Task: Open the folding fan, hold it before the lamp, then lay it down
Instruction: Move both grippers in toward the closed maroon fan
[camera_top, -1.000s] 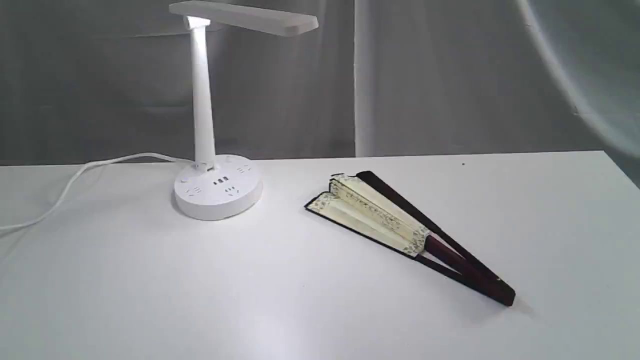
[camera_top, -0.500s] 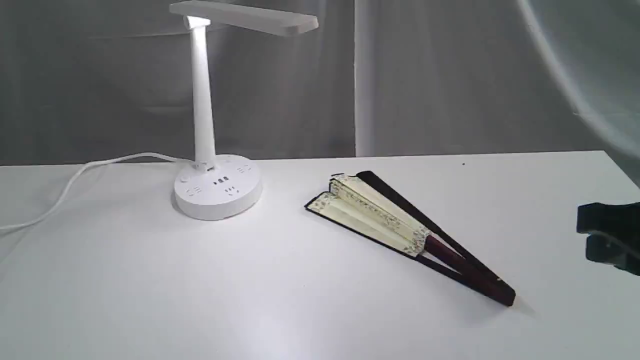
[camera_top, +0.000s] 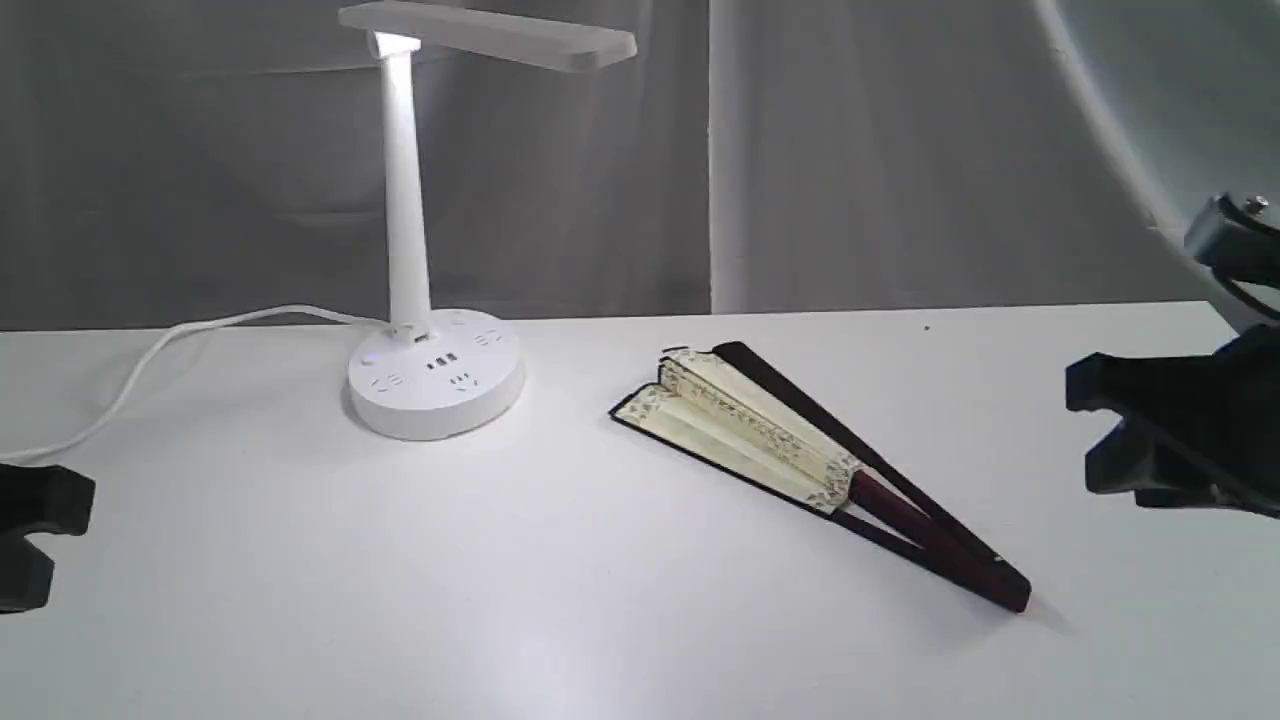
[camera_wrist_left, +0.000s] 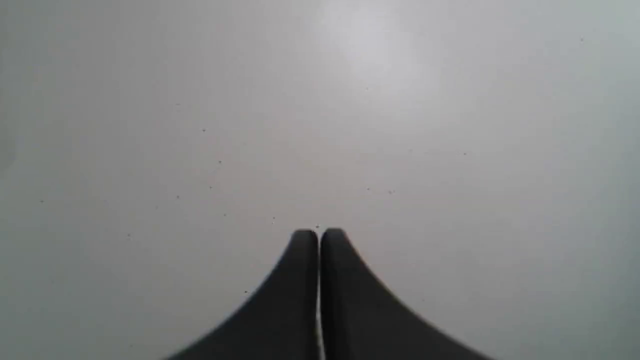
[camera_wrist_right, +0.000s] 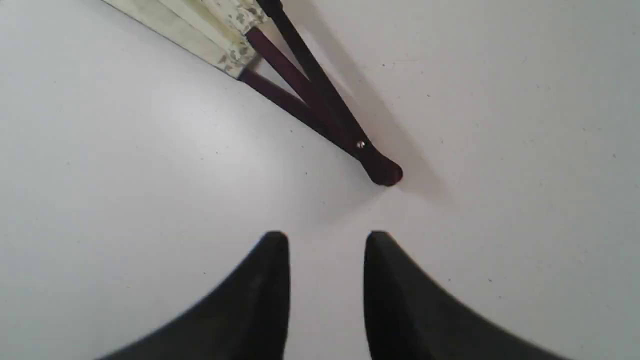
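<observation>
The folding fan lies partly spread on the white table, with cream pleats toward the lamp and maroon guards meeting at a pivot toward the front right. The white lamp stands at the back left, lit, with its cord trailing left. My right gripper hovers open to the right of the fan's pivot end, holding nothing. In the right wrist view the right gripper sits a short way from the fan's rounded tip. My left gripper is at the far left edge. The wrist view shows the left gripper shut over bare table.
A grey curtain hangs behind the table. The table's back edge runs just behind the lamp base. The cord crosses the back-left corner, just beyond the left gripper.
The right gripper has come farther in from the right edge toward the fan. The left gripper has entered at the left edge. Fan and lamp have not moved.
</observation>
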